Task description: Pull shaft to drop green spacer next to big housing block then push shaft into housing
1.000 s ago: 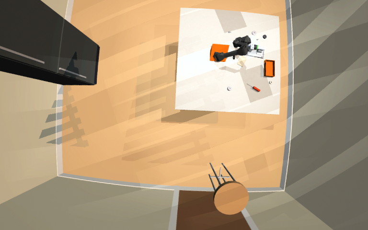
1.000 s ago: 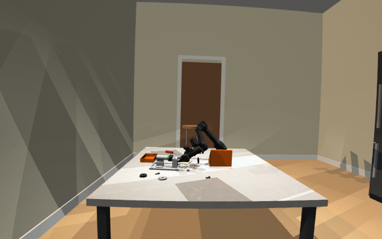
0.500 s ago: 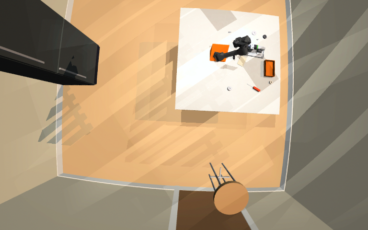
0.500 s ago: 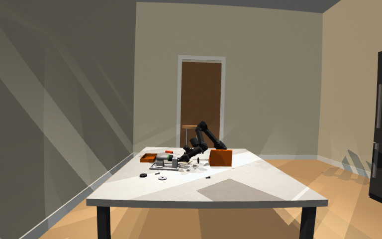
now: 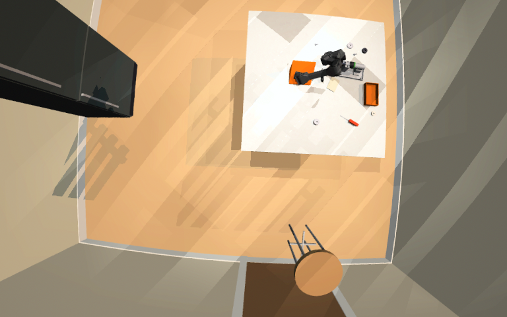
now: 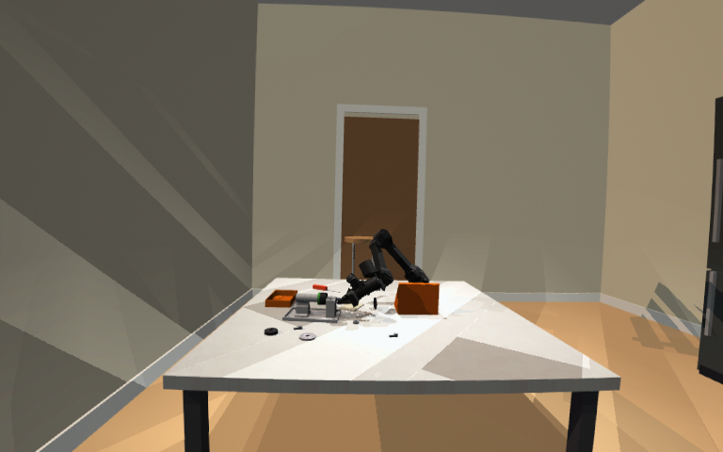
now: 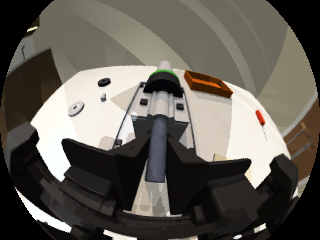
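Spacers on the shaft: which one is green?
The thin green spacer, tight against the big grey housing block; the black one beside it sits nearer the jaws.
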`<state>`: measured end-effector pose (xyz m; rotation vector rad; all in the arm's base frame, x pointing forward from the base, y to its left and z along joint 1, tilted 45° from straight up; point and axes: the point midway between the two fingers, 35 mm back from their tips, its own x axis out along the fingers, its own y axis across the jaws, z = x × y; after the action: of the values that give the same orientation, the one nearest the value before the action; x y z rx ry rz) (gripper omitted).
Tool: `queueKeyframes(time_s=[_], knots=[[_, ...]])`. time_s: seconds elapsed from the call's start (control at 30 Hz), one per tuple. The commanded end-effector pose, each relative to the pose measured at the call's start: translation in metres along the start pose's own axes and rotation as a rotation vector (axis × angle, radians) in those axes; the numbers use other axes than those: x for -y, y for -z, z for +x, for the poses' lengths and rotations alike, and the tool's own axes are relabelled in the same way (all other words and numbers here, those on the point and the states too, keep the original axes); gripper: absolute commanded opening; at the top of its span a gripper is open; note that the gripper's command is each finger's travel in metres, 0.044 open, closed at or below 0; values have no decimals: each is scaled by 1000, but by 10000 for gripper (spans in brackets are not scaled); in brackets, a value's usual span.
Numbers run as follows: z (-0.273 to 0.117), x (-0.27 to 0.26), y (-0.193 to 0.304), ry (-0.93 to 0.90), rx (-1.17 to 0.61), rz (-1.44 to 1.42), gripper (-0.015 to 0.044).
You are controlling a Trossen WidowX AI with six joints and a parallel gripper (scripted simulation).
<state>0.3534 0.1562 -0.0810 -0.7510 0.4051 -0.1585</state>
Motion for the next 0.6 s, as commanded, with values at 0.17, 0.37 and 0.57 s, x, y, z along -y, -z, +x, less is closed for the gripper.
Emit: queueKeyframes(time_s=[0.17, 0.37, 0.57], knots=[[-5, 0, 3, -3, 1, -4, 0], [-9, 0, 5, -3, 0, -4, 0], [-13, 0, 7, -3, 0, -4, 0]])
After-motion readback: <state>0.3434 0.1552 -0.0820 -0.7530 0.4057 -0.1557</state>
